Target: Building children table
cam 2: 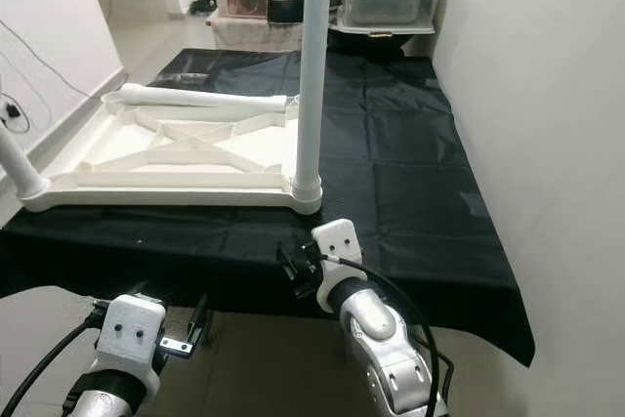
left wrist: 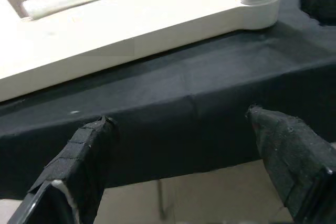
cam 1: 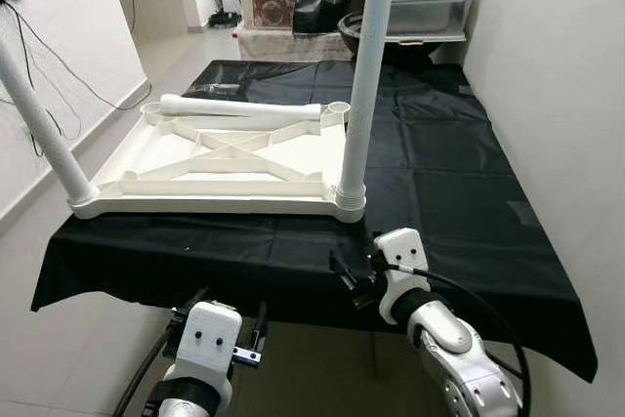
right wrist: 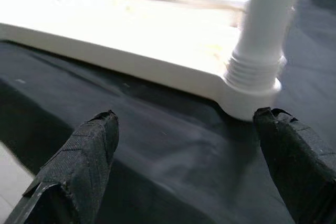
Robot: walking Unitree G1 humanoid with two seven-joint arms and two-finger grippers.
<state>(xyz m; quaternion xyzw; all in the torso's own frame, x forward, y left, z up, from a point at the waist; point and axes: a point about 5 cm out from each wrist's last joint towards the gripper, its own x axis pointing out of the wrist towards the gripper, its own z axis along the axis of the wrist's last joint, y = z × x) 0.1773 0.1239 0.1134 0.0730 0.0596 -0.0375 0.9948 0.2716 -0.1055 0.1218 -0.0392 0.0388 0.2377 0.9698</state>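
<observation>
Both arms are silver with white wrist housings and black cables looping along them. The left end effector (left wrist: 178, 156) and right end effector (right wrist: 186, 156) each have two black, tape-wrapped fingers.

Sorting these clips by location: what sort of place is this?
Probably a home room or corridor used for storage: tiled floor, stacked plastic bins, and a black-clothed table against a white wall.

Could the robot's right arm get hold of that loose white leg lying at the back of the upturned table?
Probably not easily: the loose leg lies across the far edge, and the right gripper hangs open at the near edge, in front of the upright leg.
</observation>
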